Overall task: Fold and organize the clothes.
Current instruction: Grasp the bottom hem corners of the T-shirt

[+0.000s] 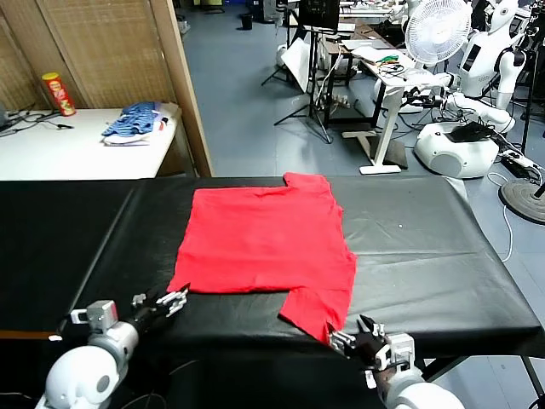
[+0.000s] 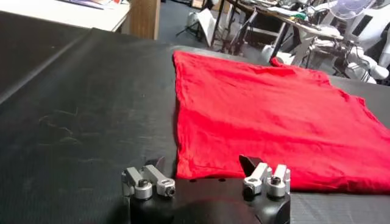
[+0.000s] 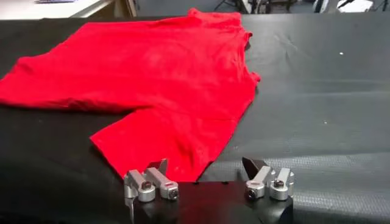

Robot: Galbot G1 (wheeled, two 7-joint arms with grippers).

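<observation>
Both grippers wait with jaws wide and empty at the near edge of the black desk [image 1: 443, 256].

Left gripper [image 1: 160, 304] sits just short of the near-left corner of the red T-shirt [image 1: 264, 239]; right gripper [image 1: 362, 334] sits just short of the sleeve flap trailing toward the near edge. The shirt lies flat mid-desk, ahead of both, its hem to the left. Each arm looks about equally near its own corner. Only the head view shows the whole blue-and-white pile [image 1: 136, 122] on the white side table [image 1: 60, 149].
</observation>
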